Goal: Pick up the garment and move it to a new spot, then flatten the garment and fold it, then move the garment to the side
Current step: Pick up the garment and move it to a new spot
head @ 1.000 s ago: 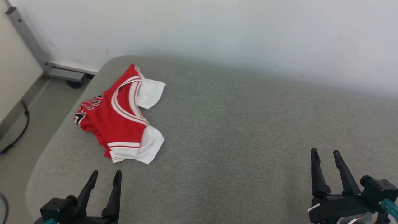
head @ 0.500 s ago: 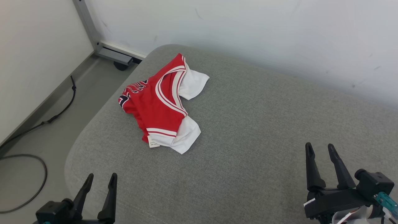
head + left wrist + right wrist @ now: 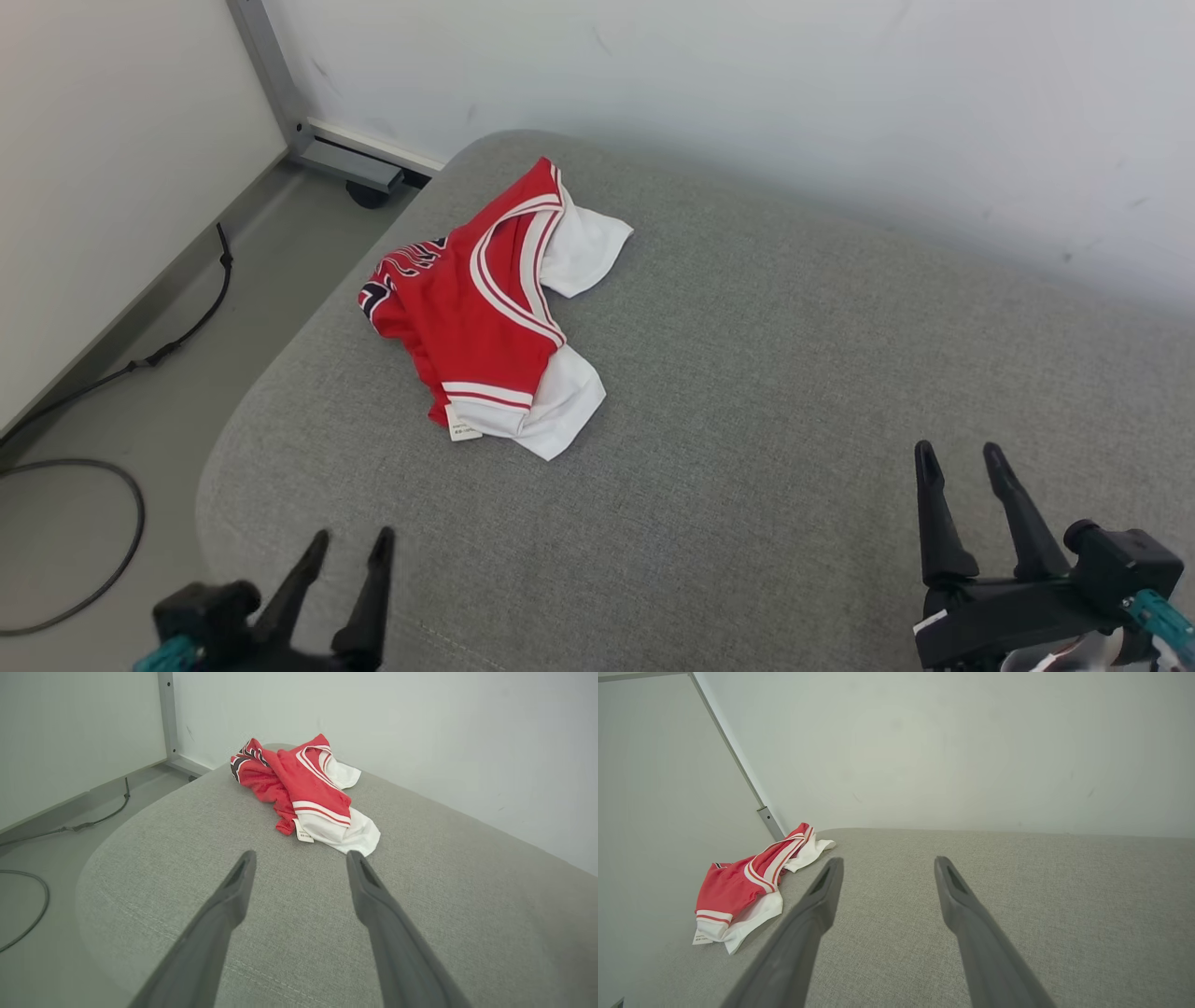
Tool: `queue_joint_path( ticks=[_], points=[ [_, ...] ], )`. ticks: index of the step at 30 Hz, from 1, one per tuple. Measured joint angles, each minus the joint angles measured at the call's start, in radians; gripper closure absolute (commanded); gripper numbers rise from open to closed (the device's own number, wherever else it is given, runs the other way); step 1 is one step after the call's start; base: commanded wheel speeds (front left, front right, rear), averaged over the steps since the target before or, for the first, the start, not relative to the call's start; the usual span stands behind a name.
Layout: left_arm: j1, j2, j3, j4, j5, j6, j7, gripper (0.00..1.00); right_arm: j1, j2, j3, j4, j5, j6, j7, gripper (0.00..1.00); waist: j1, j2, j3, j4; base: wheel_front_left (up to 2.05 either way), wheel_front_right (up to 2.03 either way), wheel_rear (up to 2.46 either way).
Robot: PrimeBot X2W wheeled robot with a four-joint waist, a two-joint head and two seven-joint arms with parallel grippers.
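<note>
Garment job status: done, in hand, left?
Done: nothing; the garment lies crumpled near the far left corner of the grey cushion. In hand: nothing; left tool and right tool are open, both short of it. Left: pick up, move, flatten, fold, set aside.

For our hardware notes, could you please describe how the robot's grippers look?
The left gripper and right gripper each have two long, tapered dark fingers on a blocky black base. Teal fittings show at both wrists; the right base carries a small white label.
</note>
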State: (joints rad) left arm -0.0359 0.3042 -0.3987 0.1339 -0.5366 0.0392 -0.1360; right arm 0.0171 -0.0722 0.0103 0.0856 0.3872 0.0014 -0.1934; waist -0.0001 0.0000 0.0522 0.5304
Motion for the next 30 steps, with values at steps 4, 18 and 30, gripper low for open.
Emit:
queue_joint_path(
  ticks=[4, 18, 30],
  points=[
    [-0.091, -0.050, -0.010, 0.045, -0.064, -0.024, 0.079, 0.00, 0.001, -0.026, 0.007, -0.045, -0.027, 0.000, 0.012, 0.00, 0.0001, 0.0000, 0.021, 0.000, 0.00, 0.00, 0.00],
    [-0.588, -0.107, -0.027, 0.372, -0.076, 0.021, 0.419, 0.00, 0.059, -0.137, 0.009, -0.273, -0.114, -0.003, 0.115, 0.00, 0.0002, 0.0000, 0.147, -0.020, 0.00, 0.00, 0.00],
    [-0.715, -0.085, 0.005, 0.550, -0.063, 0.032, 0.528, 0.00, 0.054, -0.184, 0.023, -0.396, -0.144, -0.002, 0.204, 0.00, 0.0003, 0.0001, 0.250, -0.112, 0.00, 0.00, 0.00]
  ],
)
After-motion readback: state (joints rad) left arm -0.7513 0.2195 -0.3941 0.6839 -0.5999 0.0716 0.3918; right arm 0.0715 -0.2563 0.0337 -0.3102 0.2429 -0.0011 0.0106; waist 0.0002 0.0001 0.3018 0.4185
